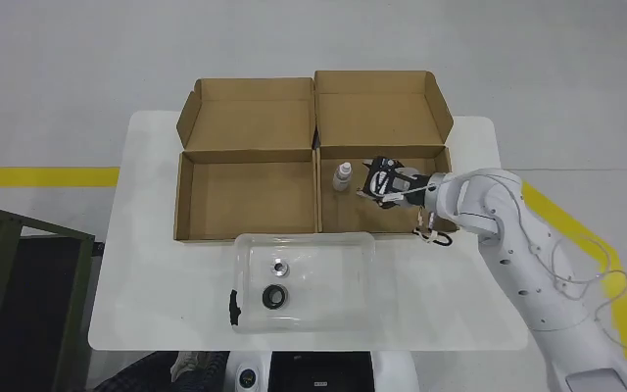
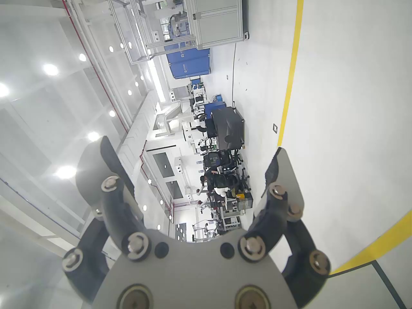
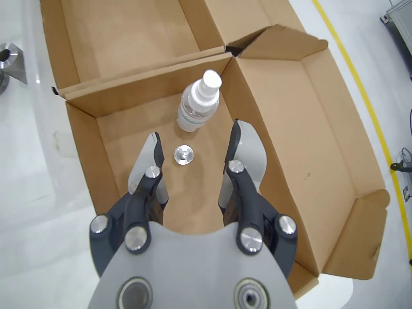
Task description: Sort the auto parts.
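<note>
In the cardboard box (image 3: 289, 162), a metal disc (image 3: 183, 155) lies under the right gripper (image 3: 197, 134) — fingers (image 3: 246, 149) apart, bottle (image 3: 198, 107) just beyond.

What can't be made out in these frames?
- Disc in the right box: hidden under the right gripper in the top view.
- Metal part in the tray: too small in the top view, cut off by the frame edge in the right wrist view.
- Black ring, black strip: too small in the top view to identify.
- Left gripper: faces the room; its place over the table cannot be told.
</note>
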`<act>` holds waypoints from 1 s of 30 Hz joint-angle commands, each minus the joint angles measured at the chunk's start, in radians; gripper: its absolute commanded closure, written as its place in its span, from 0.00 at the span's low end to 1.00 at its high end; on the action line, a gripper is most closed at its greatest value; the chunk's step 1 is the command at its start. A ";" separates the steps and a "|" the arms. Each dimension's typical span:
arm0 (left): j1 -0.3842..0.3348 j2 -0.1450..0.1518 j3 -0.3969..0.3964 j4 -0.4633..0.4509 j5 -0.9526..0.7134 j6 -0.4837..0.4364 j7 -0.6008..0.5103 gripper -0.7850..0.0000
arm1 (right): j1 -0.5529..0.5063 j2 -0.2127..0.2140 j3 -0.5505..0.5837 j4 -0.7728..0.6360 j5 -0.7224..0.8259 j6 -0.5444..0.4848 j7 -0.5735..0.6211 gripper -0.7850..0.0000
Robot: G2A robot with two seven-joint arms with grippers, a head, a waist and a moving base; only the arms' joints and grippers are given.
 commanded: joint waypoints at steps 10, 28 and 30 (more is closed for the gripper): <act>0.000 0.000 0.000 0.000 0.000 0.000 0.000 0.00 | -0.121 0.015 0.008 -0.256 0.007 -0.008 -0.007 0.50; 0.000 0.000 0.000 0.000 0.000 0.000 0.000 0.00 | -0.085 -0.035 -0.267 -0.258 -0.097 0.039 -0.108 0.51; 0.000 0.000 0.000 0.000 0.000 0.000 0.000 0.00 | -0.084 -0.041 -0.291 -0.248 -0.117 0.053 -0.119 0.52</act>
